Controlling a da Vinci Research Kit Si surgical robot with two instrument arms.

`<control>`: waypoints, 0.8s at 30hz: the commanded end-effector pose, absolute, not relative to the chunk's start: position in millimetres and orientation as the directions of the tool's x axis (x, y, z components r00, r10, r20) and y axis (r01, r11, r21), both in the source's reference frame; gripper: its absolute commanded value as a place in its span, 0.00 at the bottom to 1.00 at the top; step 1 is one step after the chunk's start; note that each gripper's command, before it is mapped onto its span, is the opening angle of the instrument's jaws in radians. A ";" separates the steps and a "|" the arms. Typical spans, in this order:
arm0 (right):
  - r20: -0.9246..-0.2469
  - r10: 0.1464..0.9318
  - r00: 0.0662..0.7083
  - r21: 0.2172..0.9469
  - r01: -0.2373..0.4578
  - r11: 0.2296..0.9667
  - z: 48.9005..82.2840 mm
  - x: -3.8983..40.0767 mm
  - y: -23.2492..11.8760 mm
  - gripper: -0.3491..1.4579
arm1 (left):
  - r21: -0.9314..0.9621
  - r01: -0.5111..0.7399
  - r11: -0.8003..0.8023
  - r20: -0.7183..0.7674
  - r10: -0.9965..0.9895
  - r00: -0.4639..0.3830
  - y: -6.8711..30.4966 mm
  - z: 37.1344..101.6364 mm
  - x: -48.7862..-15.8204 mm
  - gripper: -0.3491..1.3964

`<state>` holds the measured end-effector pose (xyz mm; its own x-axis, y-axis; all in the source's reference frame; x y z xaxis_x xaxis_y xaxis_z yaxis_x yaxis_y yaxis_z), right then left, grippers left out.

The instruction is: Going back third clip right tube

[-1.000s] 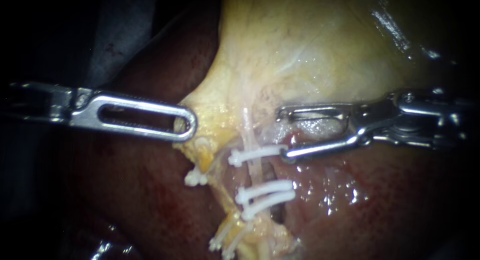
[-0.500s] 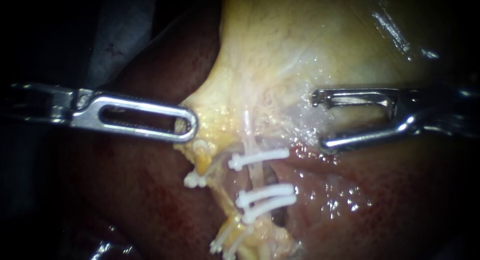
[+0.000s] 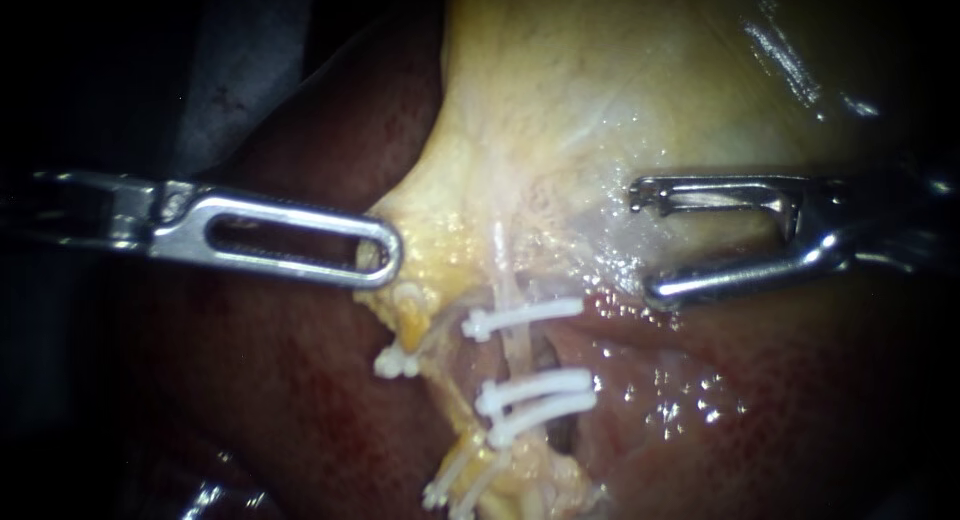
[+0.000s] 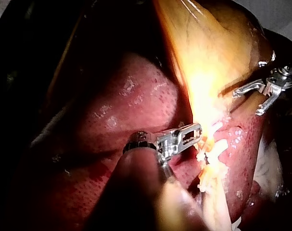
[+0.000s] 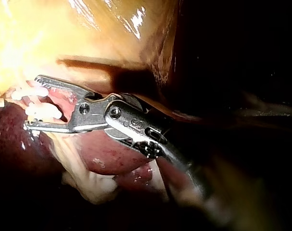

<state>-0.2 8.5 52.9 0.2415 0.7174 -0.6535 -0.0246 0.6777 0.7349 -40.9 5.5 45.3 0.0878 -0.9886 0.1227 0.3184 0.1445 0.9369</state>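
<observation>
Right instrument: jaws wide, empty, right of right tube, apart from it. Three clips cross that tube. Upper clip lies nearest our lower jaw; lower clips bunched nearer us. Left instrument: jaws closed on gallbladder edge, holding it leftward.

Risks we judge:
- Open lower jaw snags upper clip's end.
- Lower jaw scrapes liver if we drift low.
- Left hold slips, tube slackens.
</observation>
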 end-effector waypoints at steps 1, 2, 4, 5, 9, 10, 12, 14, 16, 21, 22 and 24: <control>-0.653 0.718 0.241 0.735 -0.025 0.677 52.9 -0.2 8.4 0.52 | 0.936 0.319 0.147 0.124 -0.988 0.090 5.3 45.5 -41.2 0.00; -0.653 0.718 0.241 0.735 -0.025 0.677 52.9 -0.2 8.4 0.52 | 0.936 0.320 0.148 0.126 -0.988 0.089 5.2 45.7 -41.4 0.00; -0.653 0.718 0.241 0.735 -0.025 0.677 52.9 -0.2 8.4 0.52 | 0.936 0.317 0.150 0.127 -0.987 0.094 4.9 46.2 -42.0 0.00; -0.653 0.718 0.241 0.735 -0.025 0.677 52.8 -0.2 8.4 0.52 | 0.937 0.316 0.151 0.127 -0.987 0.096 4.8 46.3 -42.2 0.00; -0.653 0.718 0.241 0.735 -0.025 0.677 52.9 -0.2 8.4 0.52 | 0.938 0.313 0.150 0.124 -0.987 0.101 4.2 47.2 -43.6 0.00; -0.653 0.718 0.241 0.735 -0.025 0.677 52.9 -0.2 8.4 0.52 | 0.938 0.312 0.151 0.124 -0.987 0.103 4.2 47.4 -43.8 0.00; -0.653 0.718 0.241 0.735 -0.025 0.677 52.9 -0.2 8.4 0.52 | 0.938 0.311 0.153 0.126 -0.986 0.105 4.0 47.9 -44.5 0.00; -0.653 0.718 0.241 0.735 -0.025 0.677 52.9 -0.2 8.4 0.52 | 0.938 0.311 0.154 0.127 -0.986 0.107 4.0 48.3 -45.0 0.00; -0.653 0.718 0.241 0.735 -0.026 0.677 52.9 -0.2 8.4 0.52 | 0.938 0.310 0.156 0.128 -0.986 0.109 4.0 48.5 -45.4 0.00; -0.653 0.718 0.241 0.735 -0.025 0.678 52.9 -0.2 8.3 0.52 | 0.938 0.309 0.157 0.128 -0.986 0.110 4.1 48.9 -45.4 0.00; -0.653 0.718 0.241 0.735 -0.025 0.678 52.9 -0.2 8.3 0.52 | 0.938 0.309 0.157 0.128 -0.986 0.111 4.2 48.9 -45.4 0.00; -0.653 0.718 0.241 0.735 -0.026 0.678 52.9 -0.2 8.3 0.52 | 0.938 0.309 0.157 0.128 -0.985 0.111 4.2 49.0 -45.4 0.00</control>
